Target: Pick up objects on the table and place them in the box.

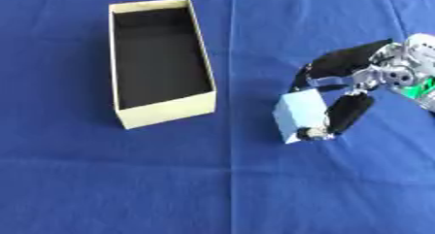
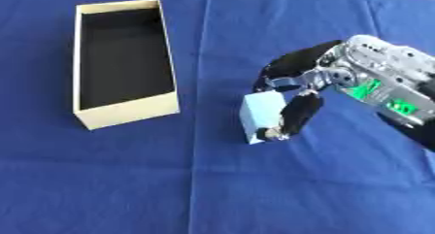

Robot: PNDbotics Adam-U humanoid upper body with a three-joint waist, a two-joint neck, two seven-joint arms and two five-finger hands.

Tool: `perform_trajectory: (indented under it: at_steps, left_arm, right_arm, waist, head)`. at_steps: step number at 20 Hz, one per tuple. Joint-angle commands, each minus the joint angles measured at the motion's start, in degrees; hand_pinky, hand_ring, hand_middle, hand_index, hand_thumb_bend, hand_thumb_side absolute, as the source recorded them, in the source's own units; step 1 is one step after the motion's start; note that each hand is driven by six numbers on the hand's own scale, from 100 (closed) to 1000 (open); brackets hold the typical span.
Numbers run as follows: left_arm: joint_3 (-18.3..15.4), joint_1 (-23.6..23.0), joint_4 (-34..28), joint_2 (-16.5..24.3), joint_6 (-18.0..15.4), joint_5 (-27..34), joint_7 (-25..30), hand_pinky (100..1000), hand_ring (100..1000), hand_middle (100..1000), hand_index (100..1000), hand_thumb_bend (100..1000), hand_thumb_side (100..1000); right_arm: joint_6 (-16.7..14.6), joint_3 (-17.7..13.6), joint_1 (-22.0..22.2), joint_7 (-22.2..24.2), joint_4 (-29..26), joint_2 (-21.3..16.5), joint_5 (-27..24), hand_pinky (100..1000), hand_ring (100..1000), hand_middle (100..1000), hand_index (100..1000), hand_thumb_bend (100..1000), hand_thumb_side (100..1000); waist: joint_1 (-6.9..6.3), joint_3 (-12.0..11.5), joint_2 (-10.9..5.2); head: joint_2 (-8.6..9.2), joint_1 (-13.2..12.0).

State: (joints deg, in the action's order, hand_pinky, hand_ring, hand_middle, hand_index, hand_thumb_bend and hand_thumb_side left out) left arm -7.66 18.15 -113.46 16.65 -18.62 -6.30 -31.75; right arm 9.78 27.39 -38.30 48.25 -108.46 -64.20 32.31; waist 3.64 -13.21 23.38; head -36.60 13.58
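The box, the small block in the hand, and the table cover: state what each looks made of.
Box: likely cardboard, matte cream walls with thin straight edges, dark inside.
Small block, with the right hand curled round it: pale blue-white, smooth flat faces; card or plastic, cannot tell.
Table cover: blue cloth, matte, with straight fold creases.

pale blue block [image 2: 259, 112]: upright, tilted, on cloth | cream box [image 1: 161, 114]: open, dark inside, well left
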Motion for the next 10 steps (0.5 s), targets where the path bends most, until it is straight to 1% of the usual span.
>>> perform_trajectory:
  at_steps: [1, 3, 4, 5, 6, 7, 10]
  left_arm:
    - [0.0, 0.1, -1.1, 0.6, 0.1, 0.1, 0.3, 483, 745, 610, 737, 100, 688]
    - [0.0, 0.1, -1.1, 0.6, 0.1, 0.1, 0.3, 483, 745, 610, 737, 100, 688]
    - [0.0, 0.2, -1.1, 0.6, 0.1, 0.1, 0.3, 483, 745, 610, 737, 100, 688]
    - [0.0, 0.2, -1.1, 0.6, 0.1, 0.1, 0.4, 484, 745, 610, 737, 100, 689]
    - [0.0, 0.2, -1.1, 0.7, 0.1, 0.1, 0.4, 484, 745, 610, 738, 100, 685]
    - [0.0, 0.2, -1.1, 0.7, 0.1, 0.1, 0.5, 484, 746, 610, 738, 100, 689]
    - [0.0, 0.2, -1.1, 0.7, 0.1, 0.0, 0.6, 484, 745, 610, 738, 100, 689]
  right_arm:
    - [0.6, -0.7, -0.2, -3.4, -2.0, -1.7, -1.0, 769, 860, 645, 681, 113, 546]
    - [0.8, -0.8, 0.3, -4.9, -2.9, -2.0, -1.1, 745, 831, 593, 609, 100, 491]
    - [1.1, -0.9, 0.4, -5.6, -3.1, -2.1, -1.0, 741, 826, 585, 600, 100, 482]
    - [1.3, -1.0, 0.6, -6.2, -3.4, -2.3, -1.0, 734, 817, 578, 599, 100, 465]
    - [1.6, -1.2, 0.8, -6.7, -3.8, -2.4, -1.0, 733, 817, 580, 601, 100, 480]
    - [1.9, -1.6, 1.0, -7.1, -4.1, -2.7, -1.0, 731, 818, 581, 603, 100, 460]
    - [2.9, -2.9, 1.7, -7.8, -5.6, -3.5, -1.1, 728, 815, 580, 603, 100, 444]
  waist:
    - [-0.96, 0.0, -0.25]
    - [-0.94, 0.0, -0.26]
    - [-0.95, 0.0, -0.28]
    - [-0.95, 0.0, -0.30]
    - [-0.94, 0.0, -0.32]
    - [-0.91, 0.1, -0.35]
    - [-0.78, 0.2, -0.46]
  head:
    - [0.49, 0.1]
    - [0.54, 0.1]
    - [0.57, 0.1]
    - [0.59, 0.0]
    - [0.61, 0.0]
    - [0.64, 0.0]
    - [0.68, 0.0]
